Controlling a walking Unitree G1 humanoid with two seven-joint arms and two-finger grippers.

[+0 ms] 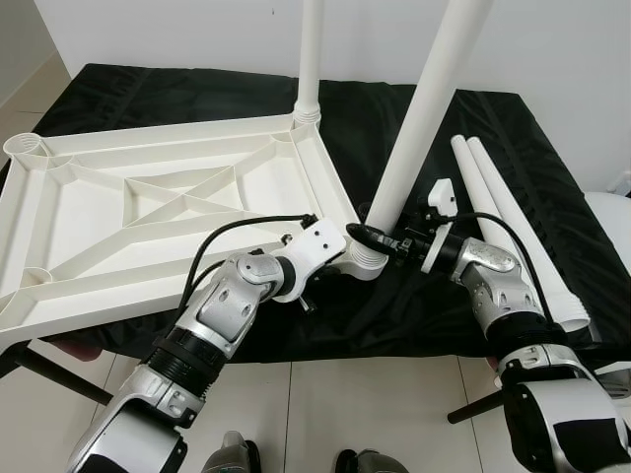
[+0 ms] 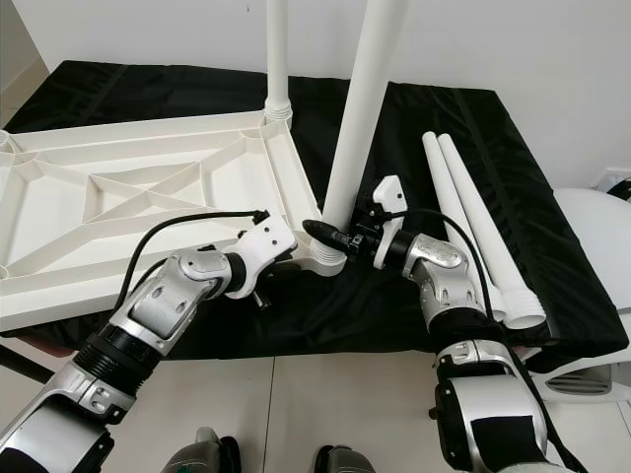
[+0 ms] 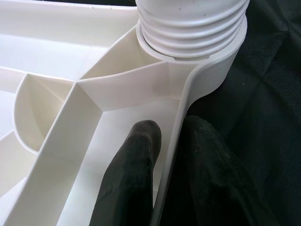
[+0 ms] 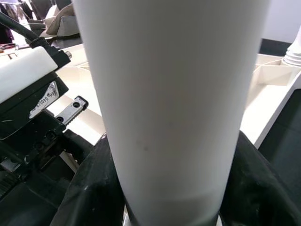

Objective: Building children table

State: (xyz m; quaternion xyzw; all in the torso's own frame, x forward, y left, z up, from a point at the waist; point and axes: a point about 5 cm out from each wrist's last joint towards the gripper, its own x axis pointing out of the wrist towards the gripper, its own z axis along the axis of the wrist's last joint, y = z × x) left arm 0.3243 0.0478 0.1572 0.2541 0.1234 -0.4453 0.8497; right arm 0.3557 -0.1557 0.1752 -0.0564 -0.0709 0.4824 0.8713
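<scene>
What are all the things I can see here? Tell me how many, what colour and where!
Table top: one, white, upside down on the black cloth, ribs showing.
Standing legs: two, white, upright in the corner sockets nearest the robot's right; far one, near one.
Loose legs: two, white, lying side by side on the cloth at the right.
Black cloth: one, covering the work surface.
Floor: pale tiles below.
Left claw: black fingers pinching the table top's rim.
Right claw: black fingers around the near leg's base.
</scene>
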